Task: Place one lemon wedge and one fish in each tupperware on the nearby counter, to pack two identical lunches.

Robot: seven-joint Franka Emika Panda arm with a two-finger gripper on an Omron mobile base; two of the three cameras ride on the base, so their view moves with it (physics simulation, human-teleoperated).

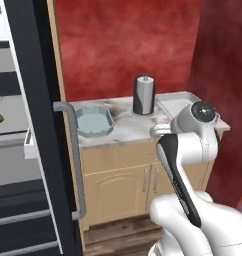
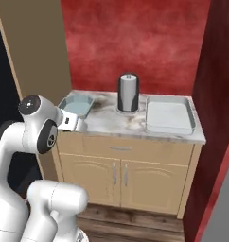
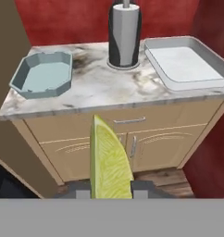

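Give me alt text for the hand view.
A yellow lemon wedge is held in the gripper, aimed at a marbled counter holding a pale blue tray, a dark paper-towel holder and a white tray.

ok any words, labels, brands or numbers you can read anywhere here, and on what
None: no readable text in any view.
The pale blue tray, the white-grey tray, the dark paper-towel holder and the cabinet fronts are all plain.
The lemon wedge in the claw bears no sticker.
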